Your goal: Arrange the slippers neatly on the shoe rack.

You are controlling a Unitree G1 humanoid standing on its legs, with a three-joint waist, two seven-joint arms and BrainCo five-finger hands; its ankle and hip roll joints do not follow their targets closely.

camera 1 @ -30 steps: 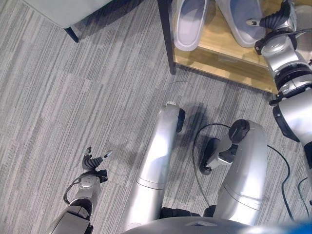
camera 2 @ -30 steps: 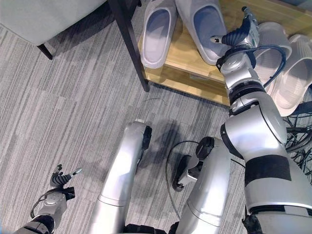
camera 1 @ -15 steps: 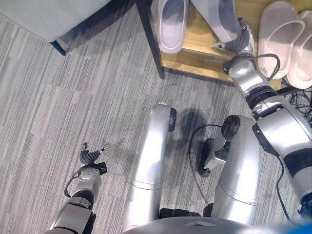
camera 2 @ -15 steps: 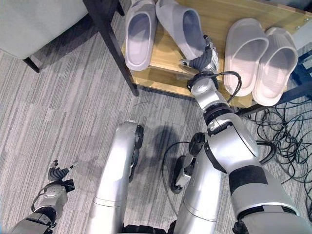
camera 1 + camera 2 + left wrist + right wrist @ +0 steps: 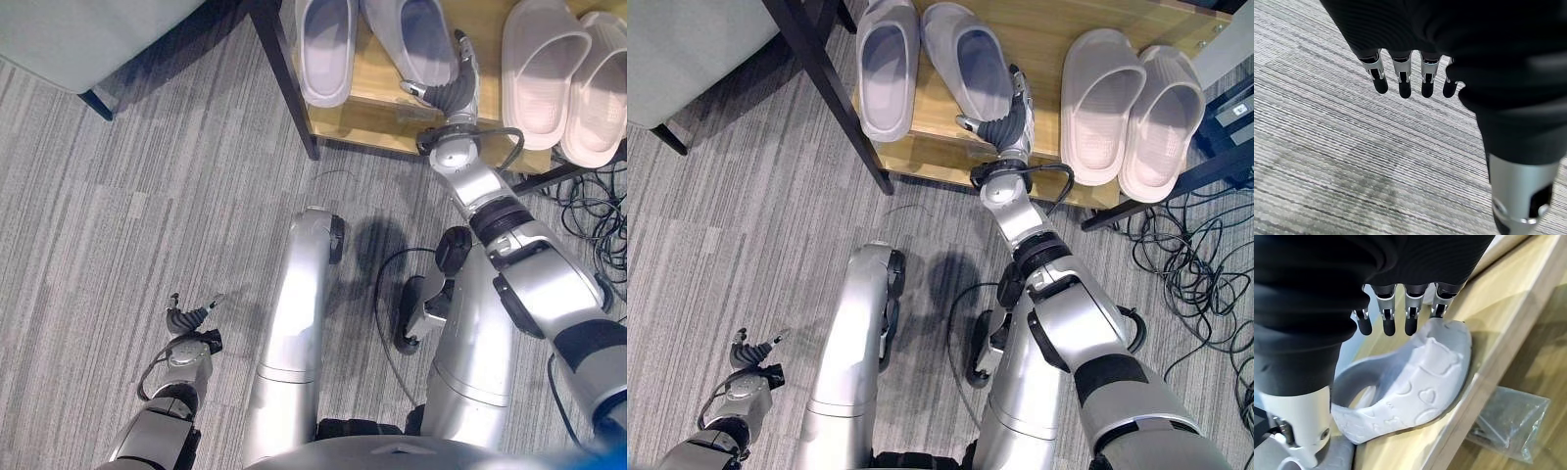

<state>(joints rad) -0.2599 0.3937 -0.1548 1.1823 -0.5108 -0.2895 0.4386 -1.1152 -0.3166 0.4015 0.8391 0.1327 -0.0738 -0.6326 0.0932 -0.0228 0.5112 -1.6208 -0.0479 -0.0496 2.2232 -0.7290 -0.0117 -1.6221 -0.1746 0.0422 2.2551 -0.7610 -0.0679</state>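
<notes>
**Right wrist view: hand at the grey slipper**

Right hand [image 5: 1004,122] is hovering with fingers relaxed, gripping nothing — touching the grey slipper [image 5: 972,61] at 12 o'clock on the shoe rack [image 5: 1038,39]. Left hand [image 5: 188,318] is hanging loosely open at 7 o'clock, above carpet [image 5: 127,215].

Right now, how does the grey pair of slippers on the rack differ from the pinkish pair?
The grey pair splays apart at the heels, one slipper angled; the pinkish pair lies side by side, touching. The grey pair sits at the shoe rack's left end, the pinkish pair at its right. The right hand is at the angled grey slipper; nothing touches the pinkish pair. Both rest on the same wooden shelf, soles down.
</notes>
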